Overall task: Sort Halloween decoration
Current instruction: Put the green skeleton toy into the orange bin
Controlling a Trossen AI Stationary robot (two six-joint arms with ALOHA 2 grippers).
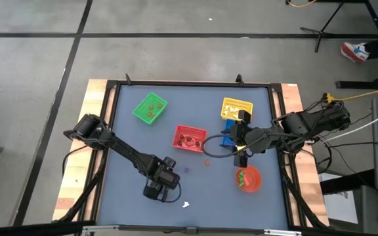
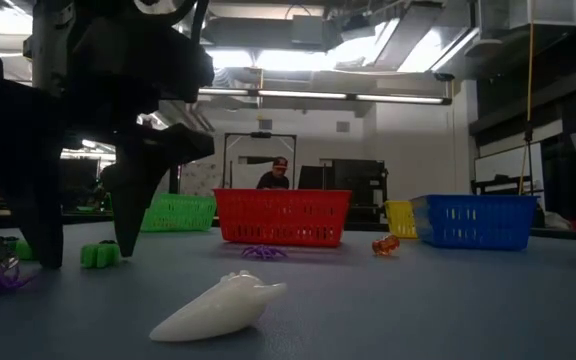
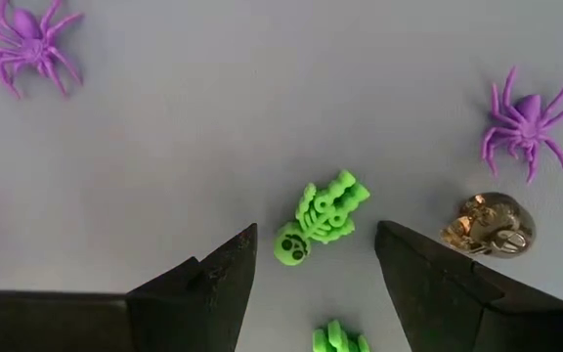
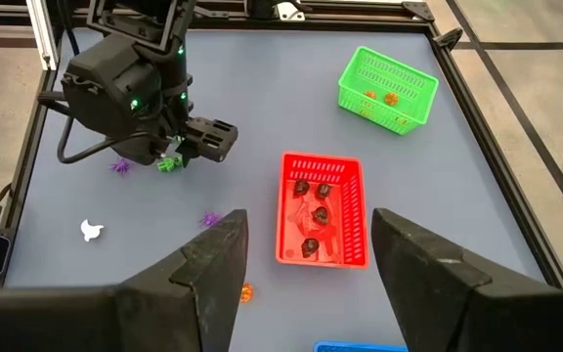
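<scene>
**Left hand over the green skeleton**

From above, your left hand (image 1: 155,190) hangs near the bench's (image 1: 130,151) front edge, well in front of the red basket (image 1: 189,138). Your right hand (image 1: 239,145) waits beside that basket. At the left wrist, spread fingers (image 3: 218,279) flank a green skeleton (image 3: 321,215); right fingers (image 4: 213,259) stand apart too.

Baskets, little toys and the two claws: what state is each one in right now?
Left gripper: open, over the green skeleton, not touching.
Right gripper: open, empty.
Red basket: upright, dark trinkets inside.
Green basket: upright, orange trinkets inside.
Yellow basket: upright, contents unclear.
Red bowl: upright, something green inside.
White ghost: lying on its side.
Purple spiders: loose on the table.
</scene>
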